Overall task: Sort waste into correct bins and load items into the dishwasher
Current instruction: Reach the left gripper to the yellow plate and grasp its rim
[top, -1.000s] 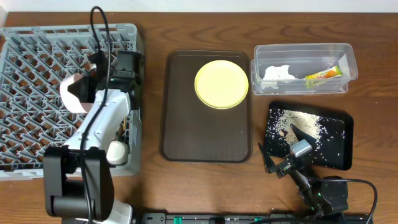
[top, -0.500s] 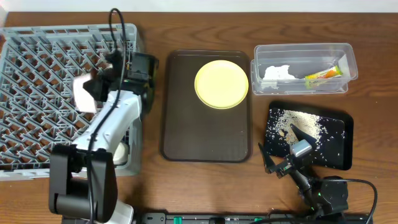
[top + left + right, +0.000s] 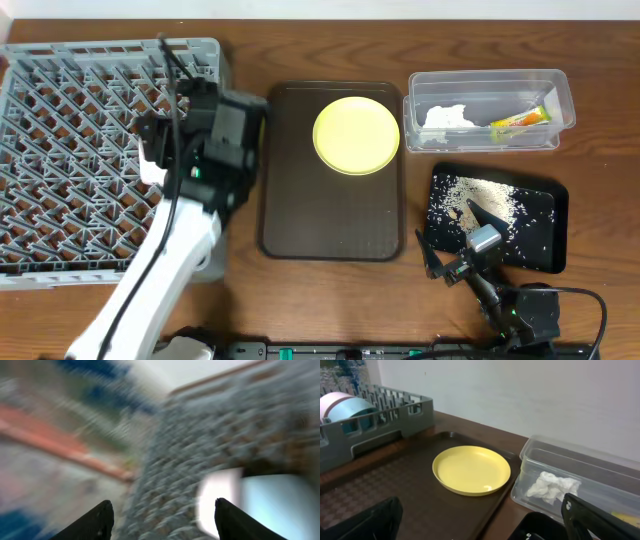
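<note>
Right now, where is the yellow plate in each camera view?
Overhead: yellow plate at upper centre, on the brown tray.
Left wrist: not in it; the picture is badly blurred.
Right wrist: yellow plate at centre, on the brown tray.
Shared landmark: clear tub, just right of it.

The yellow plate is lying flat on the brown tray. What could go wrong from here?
1. The yellow plate lies flat on the brown tray. Its low rim gives little to pinch, so it may slide or slip.
2. The left arm's cable loops over the dish rack pegs and might snag.
3. The right fingers sit beside the black tray of crumbs. A careless swing could scatter them.
</note>
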